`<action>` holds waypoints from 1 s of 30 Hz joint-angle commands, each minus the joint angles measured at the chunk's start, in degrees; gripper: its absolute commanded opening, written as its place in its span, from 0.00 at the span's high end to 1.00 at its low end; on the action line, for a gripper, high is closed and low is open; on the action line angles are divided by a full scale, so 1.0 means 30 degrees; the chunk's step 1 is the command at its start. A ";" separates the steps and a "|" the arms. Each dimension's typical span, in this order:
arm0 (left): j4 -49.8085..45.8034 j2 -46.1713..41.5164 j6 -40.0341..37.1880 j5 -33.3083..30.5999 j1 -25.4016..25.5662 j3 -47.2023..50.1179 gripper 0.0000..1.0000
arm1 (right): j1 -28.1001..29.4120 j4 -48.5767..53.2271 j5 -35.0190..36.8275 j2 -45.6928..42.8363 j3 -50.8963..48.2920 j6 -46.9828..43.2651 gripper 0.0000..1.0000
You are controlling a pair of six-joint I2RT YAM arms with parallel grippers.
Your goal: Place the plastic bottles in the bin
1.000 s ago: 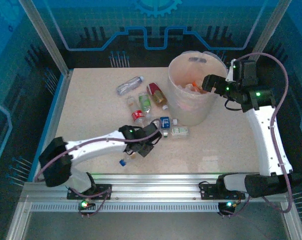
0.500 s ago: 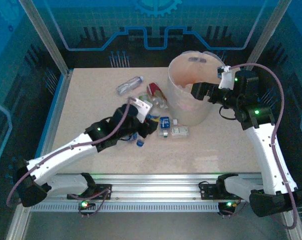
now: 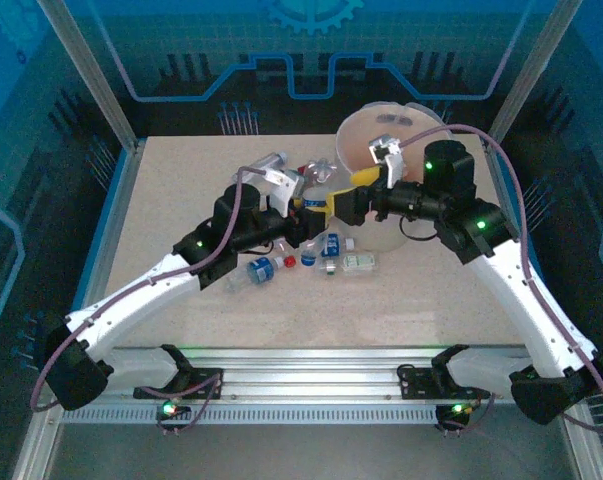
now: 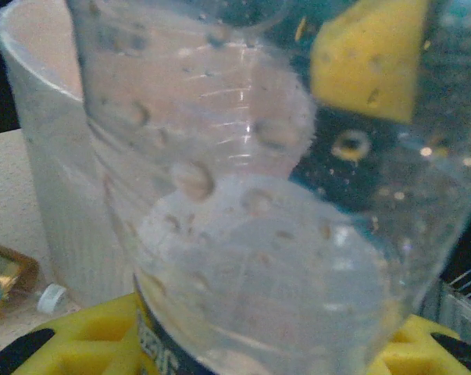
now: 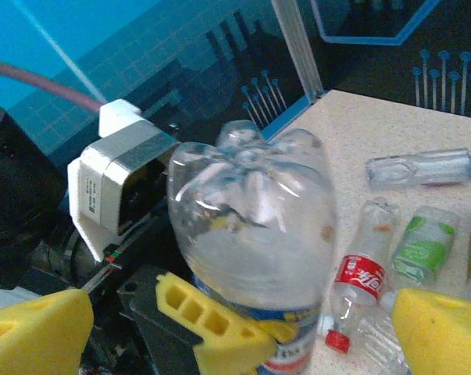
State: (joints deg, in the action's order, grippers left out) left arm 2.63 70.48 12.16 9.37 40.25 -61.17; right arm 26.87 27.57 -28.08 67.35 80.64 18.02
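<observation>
A clear plastic bottle (image 5: 251,226) with a blue and yellow label hangs above the table, and my left gripper (image 3: 311,207) is shut on its lower part. Seen from the left wrist, the same bottle (image 4: 251,195) rises between the yellow fingers (image 4: 79,340). My right gripper (image 3: 349,203) faces it from the right, open, with its yellow fingers (image 5: 438,332) wide on either side of the bottle. The whitish bin (image 3: 386,232) stands just behind the right gripper, partly hidden by the arm. Several more bottles (image 3: 259,270) lie on the table below.
On the table lie a red-labelled bottle (image 5: 360,281), a green-labelled one (image 5: 422,250) and a clear one (image 5: 426,168). Small bottles (image 3: 359,262) sit by the bin's foot. The metal frame posts (image 3: 86,75) and blue walls close in the table's far side.
My left arm has risen from the pile and swung right with the clear bottle in its grip. My right arm has come left from the bin rim to face it, still open.
</observation>
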 commanded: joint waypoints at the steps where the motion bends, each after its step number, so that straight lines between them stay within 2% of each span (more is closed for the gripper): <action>1: 0.1746 -0.0026 0.0563 0.1550 -0.0208 -0.0793 0.61 | 0.0501 -0.0708 0.0416 0.0586 0.1063 -0.0905 0.01; 9: 0.2094 -0.0165 0.0639 0.2378 -0.0259 -0.0818 0.61 | 0.0681 -0.0686 0.1203 0.2041 0.1818 -0.0774 0.02; 22: 0.2591 0.0296 0.0722 0.2928 -0.0240 -0.1105 0.61 | 0.1113 -0.0914 0.0020 0.3510 0.2592 -0.0439 0.05; 25: 0.2818 0.0212 0.0779 0.2920 -0.0260 -0.1050 0.61 | 0.1131 -0.0781 0.0269 0.3517 0.2623 -0.0499 0.12; 28: 0.2885 0.0187 0.0834 0.2844 -0.0252 -0.1086 0.60 | 0.1176 -0.0663 0.0632 0.3476 0.2622 -0.0499 0.23; 30: 0.2842 0.0174 0.0838 0.2730 -0.0269 -0.1053 0.54 | 0.1150 -0.0564 0.0979 0.3375 0.2649 -0.0525 0.30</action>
State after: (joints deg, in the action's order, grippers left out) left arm 6.83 71.31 14.92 15.51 39.38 -61.84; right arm 30.30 25.45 -27.88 77.28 87.13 16.64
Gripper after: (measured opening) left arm 0.441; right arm 0.718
